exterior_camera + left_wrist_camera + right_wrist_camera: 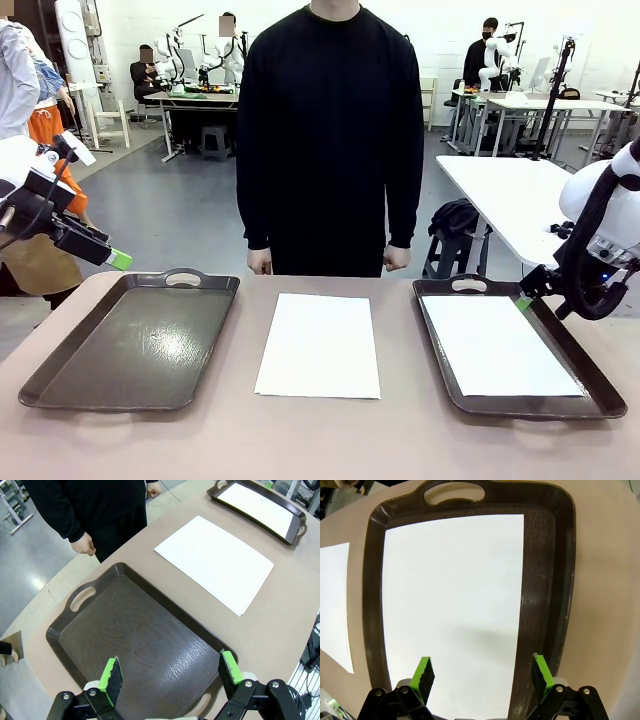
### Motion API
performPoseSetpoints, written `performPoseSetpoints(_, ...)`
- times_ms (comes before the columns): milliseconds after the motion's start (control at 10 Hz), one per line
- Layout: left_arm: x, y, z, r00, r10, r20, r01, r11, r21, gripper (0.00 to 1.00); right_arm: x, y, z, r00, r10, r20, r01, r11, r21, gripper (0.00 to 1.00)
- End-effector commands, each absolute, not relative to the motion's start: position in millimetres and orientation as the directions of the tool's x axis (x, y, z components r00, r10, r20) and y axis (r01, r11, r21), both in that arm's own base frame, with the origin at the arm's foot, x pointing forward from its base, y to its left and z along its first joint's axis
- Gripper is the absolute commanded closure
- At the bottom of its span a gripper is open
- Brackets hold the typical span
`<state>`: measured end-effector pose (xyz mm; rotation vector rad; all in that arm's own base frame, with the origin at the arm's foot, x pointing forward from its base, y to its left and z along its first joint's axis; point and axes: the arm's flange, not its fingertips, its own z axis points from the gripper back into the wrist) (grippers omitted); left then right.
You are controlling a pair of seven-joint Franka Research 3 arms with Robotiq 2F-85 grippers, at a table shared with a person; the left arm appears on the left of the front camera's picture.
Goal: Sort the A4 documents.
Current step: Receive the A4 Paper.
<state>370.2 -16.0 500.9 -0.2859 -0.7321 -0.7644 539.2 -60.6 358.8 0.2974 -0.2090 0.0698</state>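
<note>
My left gripper (170,672) spread wide, holding nothing, near the left tray (150,645), right gripper (482,672) likewise over the sheet (452,595) in the right tray (542,580), second sheet (320,345) on the bench (300,440) between, person (330,140) beyond

Nothing for you to read right now: the A4 documents (318,345) face you blank white, the dark brown trays (130,345) show plain surfaces, and no lettering anywhere is legible.

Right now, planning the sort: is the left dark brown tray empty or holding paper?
Empty: the dark brown handled tray has a bare glossy floor.
</note>
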Motion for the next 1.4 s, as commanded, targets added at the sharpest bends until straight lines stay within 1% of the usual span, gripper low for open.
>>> performPoseSetpoints(0,371.3,-12.6,499.3,0.487,-0.523,0.699,0.721,0.692,0.016,0.0,539.1,-60.8,358.3,0.975,0.047,0.216,-0.108,0.953,0.282,0.0)
performPoseSetpoints(600,371.3,-12.6,499.3,0.487,-0.523,0.699,0.721,0.692,0.016,0.0,539.2,-60.6,358.8,0.976,0.038,0.215,-0.099,0.954,0.283,0.0)
performPoseSetpoints(700,371.3,-12.6,499.3,0.487,-0.523,0.699,0.721,0.692,0.016,0.0,514.3,-68.7,392.6,0.913,0.166,0.373,-0.248,0.951,0.184,0.0)
performPoseSetpoints(800,371.3,-12.6,499.3,0.487,-0.523,0.699,0.721,0.692,0.016,0.0,495.5,-73.7,421.8,0.854,0.218,0.472,-0.323,0.934,0.154,0.0)
performPoseSetpoints(900,371.3,-12.6,499.3,0.487,-0.523,0.699,0.721,0.692,0.016,0.0,478.1,-79.6,446.0,0.809,0.248,0.533,-0.395,0.9,0.182,0.0)
performPoseSetpoints(1000,371.3,-12.6,499.3,0.487,-0.523,0.699,0.721,0.692,0.016,0.0,461.1,-82.7,464.5,0.763,0.295,0.575,-0.496,0.838,0.228,0.0)
performPoseSetpoints(1100,371.3,-12.6,499.3,0.487,-0.523,0.699,0.721,0.692,0.016,0.0,449.7,-84.2,476.8,0.749,0.329,0.575,-0.561,0.776,0.287,0.0)
performPoseSetpoints(1300,371.3,-12.6,499.3,0.487,-0.523,0.699,0.721,0.692,0.016,0.0,428.8,-79.2,506.1,0.692,0.448,0.567,-0.705,0.591,0.393,0.0)
